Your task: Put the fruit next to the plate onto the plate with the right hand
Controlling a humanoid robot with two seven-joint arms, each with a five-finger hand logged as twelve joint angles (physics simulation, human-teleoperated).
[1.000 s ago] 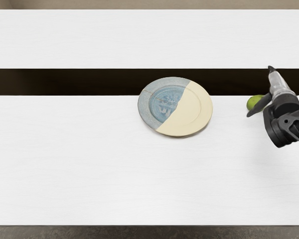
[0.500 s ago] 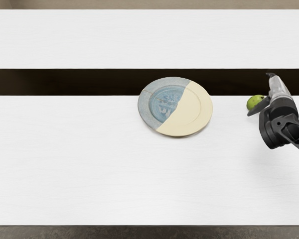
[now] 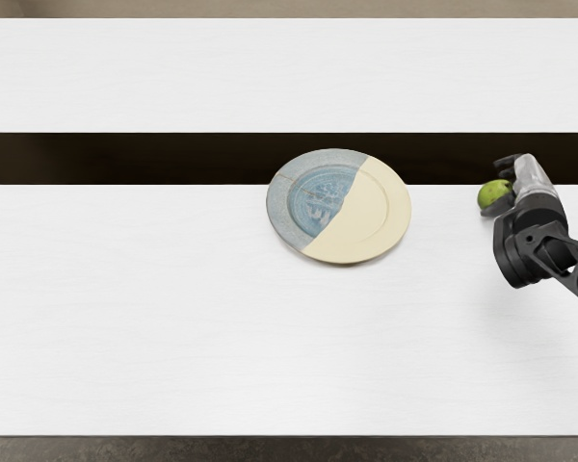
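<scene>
Green and glossy, the small round fruit is at the far edge of the near slab of the white matte worktop, just where that slab meets a dark gap running across the whole width. The fruit is at 3 o'clock from the round ceramic plate (half mottled blue-grey, half cream) and well apart from it, with bare white surface between the two. The plate's rim at 12 o'clock overlaps the dark gap.

The silver-backed right hand is pressed up to the fruit from 3 o'clock. Its black fingers are curled round the fruit: one hooks over it at 12 o'clock and another wraps beneath it at 6 o'clock, so the hand is closed on the fruit. Only the fruit's side toward 9 o'clock shows clear of the hand. Whether the fruit rests on the worktop or is just off it cannot be told.

The black arm runs from the hand toward 4 o'clock and leaves at the picture's right edge.
</scene>
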